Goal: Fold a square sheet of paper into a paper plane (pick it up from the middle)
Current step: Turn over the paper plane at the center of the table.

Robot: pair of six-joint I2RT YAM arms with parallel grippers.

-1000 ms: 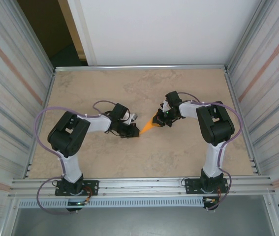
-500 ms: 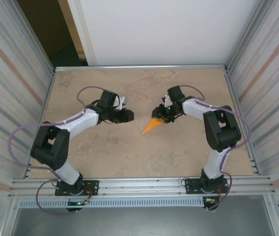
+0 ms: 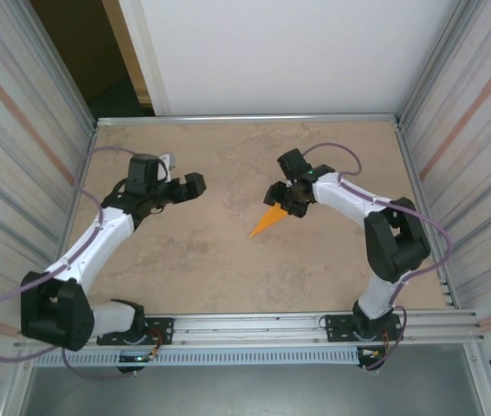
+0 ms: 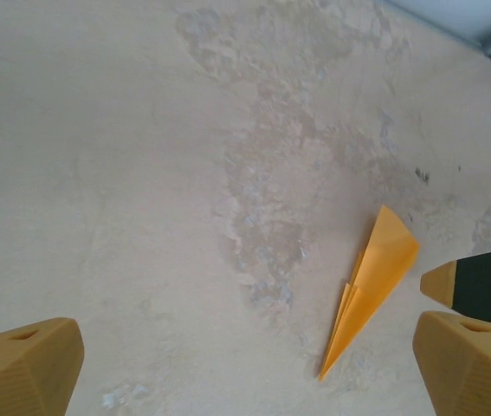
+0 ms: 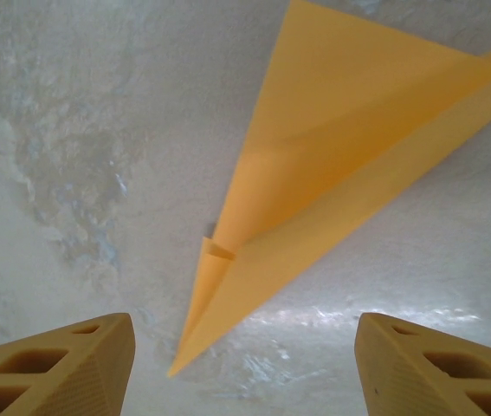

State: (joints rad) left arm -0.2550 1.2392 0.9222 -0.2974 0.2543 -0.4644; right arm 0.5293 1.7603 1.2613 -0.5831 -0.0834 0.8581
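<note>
The square sheet of paper is folded into the orange paper plane (image 3: 266,222), a narrow dart lying flat on the table, nose toward the near left. My right gripper (image 3: 281,204) hovers open over its wide tail end. In the right wrist view the paper plane (image 5: 332,165) lies ahead of the right gripper (image 5: 245,368), free of both fingers. My left gripper (image 3: 184,180) is open, well left of the plane, with nothing in it. From the left gripper (image 4: 245,373) the paper plane (image 4: 371,286) lies to the right, a right fingertip (image 4: 442,283) beside it.
The beige marbled table (image 3: 184,277) is boxed in by striped walls left (image 3: 20,173) and right (image 3: 470,173), with a white panel (image 3: 280,52) at the back. An aluminium rail (image 3: 254,328) carrying both arm bases runs along the near edge.
Both grippers have opened and let go of the plane, which now lies on the table. The left arm has swung far to the left; the right gripper has shifted slightly back.
</note>
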